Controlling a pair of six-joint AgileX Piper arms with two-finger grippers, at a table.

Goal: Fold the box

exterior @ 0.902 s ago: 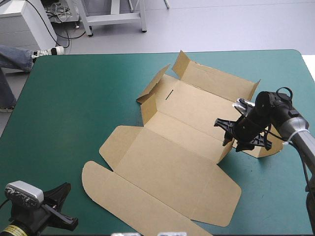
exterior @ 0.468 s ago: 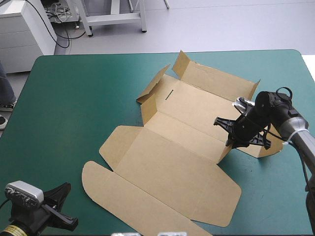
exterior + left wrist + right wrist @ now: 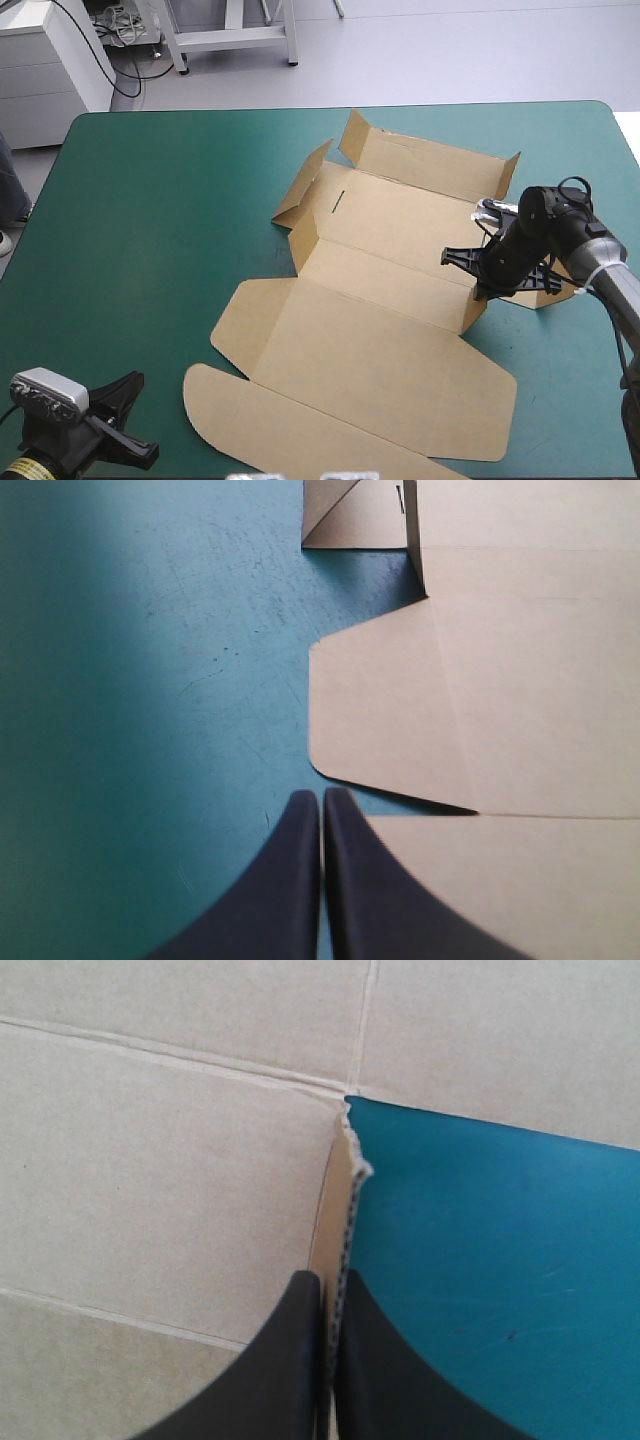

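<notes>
Looks like turning the whole brown cardboard box (image 3: pixel 370 330), spread from centre toward 5 o'clock on the teal-green worktop (image 3: pixel 170 200): black fingers (image 3: pixel 290 1360) of the right gripper (image 3: pixel 328 1285) pinched on its 3 o'clock side wall, those of the left gripper (image 3: pixel 322 798) closed empty at 7 o'clock; probably calls next for turning the box further by that wall.

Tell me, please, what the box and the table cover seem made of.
The box looks like matte brown corrugated cardboard: the torn edge in the right hand shows fluting. The teal-green cover seems a smooth sheet, perhaps vinyl or rubber, with fine scratches.
</notes>
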